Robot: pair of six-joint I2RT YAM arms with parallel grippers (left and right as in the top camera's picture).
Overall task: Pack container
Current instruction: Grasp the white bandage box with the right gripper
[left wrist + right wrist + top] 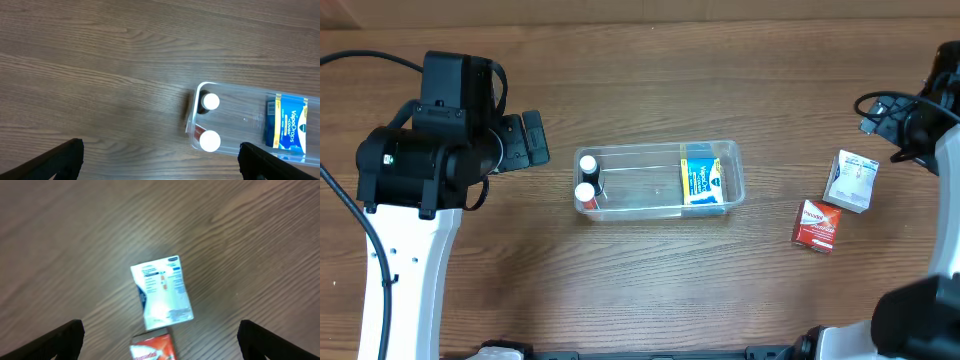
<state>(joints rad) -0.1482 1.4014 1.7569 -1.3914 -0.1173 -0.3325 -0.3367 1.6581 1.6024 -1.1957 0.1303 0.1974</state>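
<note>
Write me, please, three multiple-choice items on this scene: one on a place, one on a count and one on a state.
1. Where does the red box lie relative to the container?
A. inside it
B. on the table, to its right
C. on the table, to its left

2. How many white-capped bottles stand in the container?
A. one
B. two
C. four

3. What state is the right gripper in?
A. open, holding nothing
B. shut on a bottle
C. shut on the red box

Answers:
1 B: the overhead view shows the red box outside the container, next to the white box.
2 B: two white caps show at the container's left end.
3 A: in the right wrist view its fingers stand wide apart, with nothing between them.
</note>
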